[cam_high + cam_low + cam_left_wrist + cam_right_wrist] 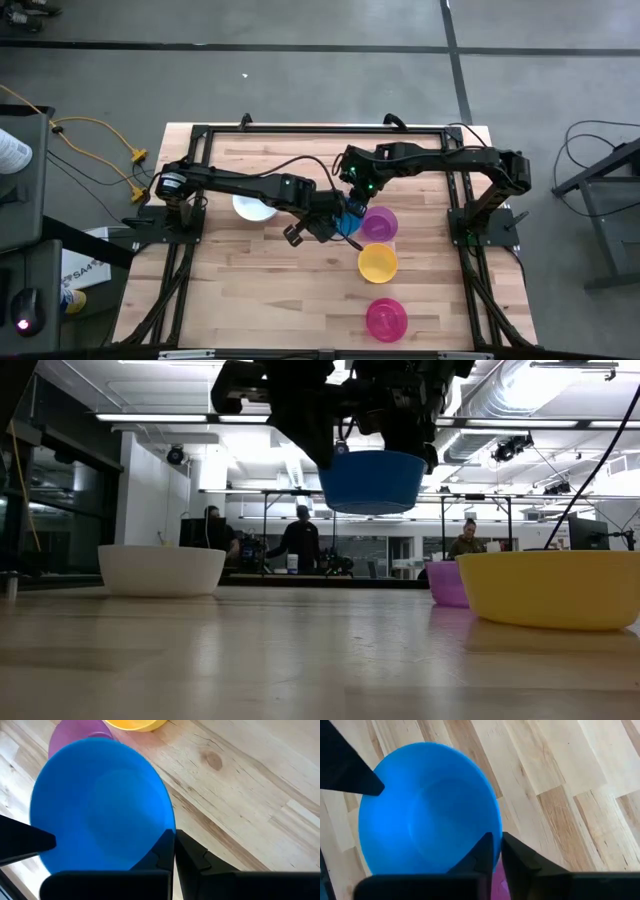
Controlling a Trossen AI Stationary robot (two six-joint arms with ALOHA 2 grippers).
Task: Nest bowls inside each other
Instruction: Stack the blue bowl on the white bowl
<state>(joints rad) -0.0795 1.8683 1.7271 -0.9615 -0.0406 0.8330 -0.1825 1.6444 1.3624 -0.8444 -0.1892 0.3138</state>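
Note:
A blue bowl hangs upright in the air over the middle of the table, partly above the purple bowl. My left gripper and my right gripper are both shut on its rim, at opposite sides. The purple bowl, the yellow bowl and the pink bowl stand on their bases in a row running toward the near edge. The white bowl rests on its base to the left, partly under my left arm. My left gripper has the blue bowl's rim between its two fingers, one finger inside the bowl and one outside, slanting down from the table's left. The bowl is lifted clear and upright. My right gripper straddles the rim at the opposite side, one finger inside and one outside. It slants down from the table's right.
A black frame runs around the wooden table top. Bare wood lies on the near left. People sit and stand in the room beyond the far edge.

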